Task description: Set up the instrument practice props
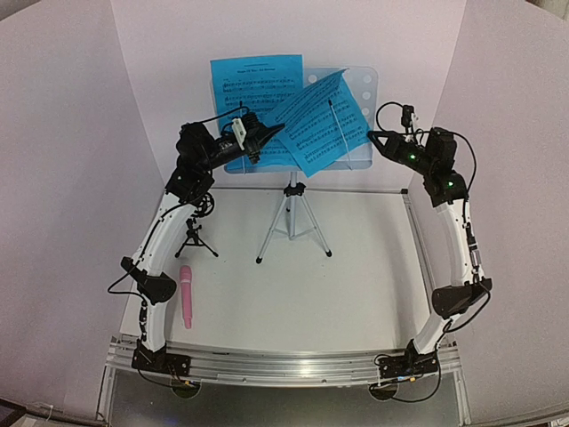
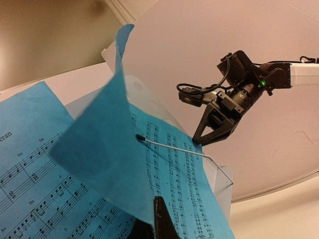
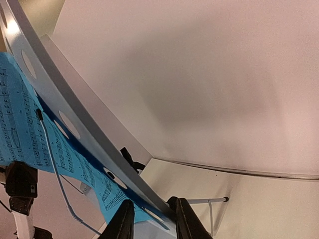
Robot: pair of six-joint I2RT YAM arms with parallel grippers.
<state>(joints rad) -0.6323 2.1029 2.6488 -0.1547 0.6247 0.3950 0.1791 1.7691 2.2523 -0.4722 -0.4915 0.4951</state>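
Top view: music stand [image 1: 293,191] centre-rear w/ two blue sheets [image 1: 293,111]; left gripper [image 1: 267,135] at sheets, jaw state can't tell. Mic [image 1: 187,296] & small tripod [image 1: 196,236] lie front-left of stand.
Left wrist: fingers pinch sheet's lower edge.
Right wrist: right gripper [image 3: 152,219] clamps stand's desk edge.

Top view is bright & even, light from above. The walls look a bit pink. Soft shadows lie under the stand [image 1: 293,209] legs & beside the mic [image 1: 187,296]. Small glare on the metal rail [image 1: 284,365] at 6 o'clock. Edges bend a little.

Left wrist view: dim brown corner at 11 o'clock, bright wall at 2. The near sheet [image 2: 99,149] fold is blurry.

Right wrist view: big soft shadow on the wall in the middle. The stand edge at 10 o'clock is blurry & shines white.
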